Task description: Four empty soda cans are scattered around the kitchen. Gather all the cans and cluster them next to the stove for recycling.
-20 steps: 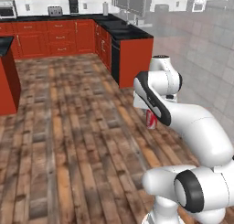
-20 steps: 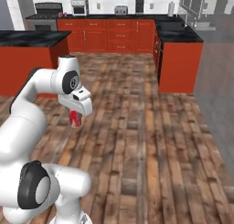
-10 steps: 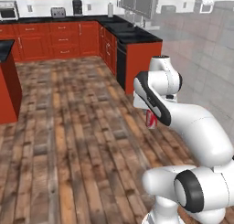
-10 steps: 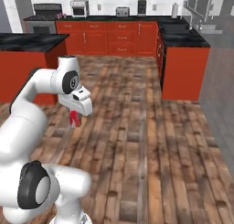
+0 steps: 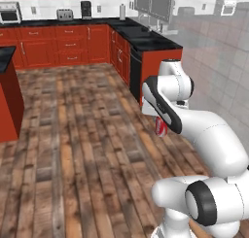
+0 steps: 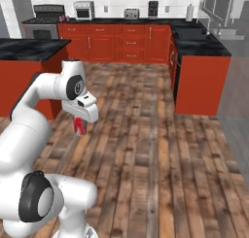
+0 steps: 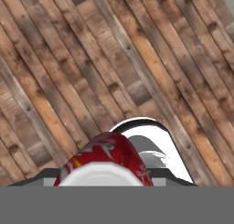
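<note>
My end effector (image 5: 161, 127) hangs under the folded arm, pointing down at the wood floor (image 5: 78, 149), and it is clamped on 1 red soda can (image 5: 160, 127). In the right base view the can (image 6: 80, 126) shows just below the white hand, well above the planks. In the hand view I look along it: the can (image 7: 106, 160) sits at the bottom of the picture with its silvery top toward the camera, floorboards running diagonally behind it.

I am out in the middle of the kitchen. Ahead are red cabinets (image 5: 58, 45) under a black worktop (image 5: 146, 38). In the right base view the stove (image 6: 44, 24) stands at the far left of the back wall, with a toaster oven (image 6: 83, 9) on the worktop just beside it. A red island (image 6: 24, 69) stands near my left side in that view.
</note>
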You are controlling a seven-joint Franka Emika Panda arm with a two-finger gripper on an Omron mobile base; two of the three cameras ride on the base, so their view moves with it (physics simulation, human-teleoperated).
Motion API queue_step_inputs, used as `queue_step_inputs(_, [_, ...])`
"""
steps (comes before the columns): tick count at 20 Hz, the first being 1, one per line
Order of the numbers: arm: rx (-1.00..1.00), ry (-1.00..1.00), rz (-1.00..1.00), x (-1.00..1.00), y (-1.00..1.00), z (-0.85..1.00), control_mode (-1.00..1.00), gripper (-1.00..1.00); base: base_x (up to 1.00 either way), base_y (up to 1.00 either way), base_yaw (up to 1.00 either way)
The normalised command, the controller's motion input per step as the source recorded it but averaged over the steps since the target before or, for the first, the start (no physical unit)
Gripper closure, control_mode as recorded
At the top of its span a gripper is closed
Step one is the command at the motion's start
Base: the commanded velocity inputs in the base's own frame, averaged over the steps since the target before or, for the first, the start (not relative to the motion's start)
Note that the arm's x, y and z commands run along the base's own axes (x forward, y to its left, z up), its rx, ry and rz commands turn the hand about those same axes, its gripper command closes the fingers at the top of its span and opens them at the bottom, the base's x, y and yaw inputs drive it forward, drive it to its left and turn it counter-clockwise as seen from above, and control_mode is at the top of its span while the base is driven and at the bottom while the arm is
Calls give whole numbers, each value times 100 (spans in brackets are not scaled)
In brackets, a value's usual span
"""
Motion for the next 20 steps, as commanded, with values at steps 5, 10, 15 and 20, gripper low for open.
queue_step_inputs(5, [0, 0, 0, 0, 0, 0, 100, 100, 74, 0, 2])
queue_step_inputs(10, [0, 0, 0, 0, 0, 0, 100, 100, 71, 0, 0])
queue_step_inputs(15, [0, 0, 0, 0, 0, 0, 100, 100, 70, 0, 0])
queue_step_inputs(20, [0, 0, 0, 0, 0, 0, 100, 100, 71, 0, 0])
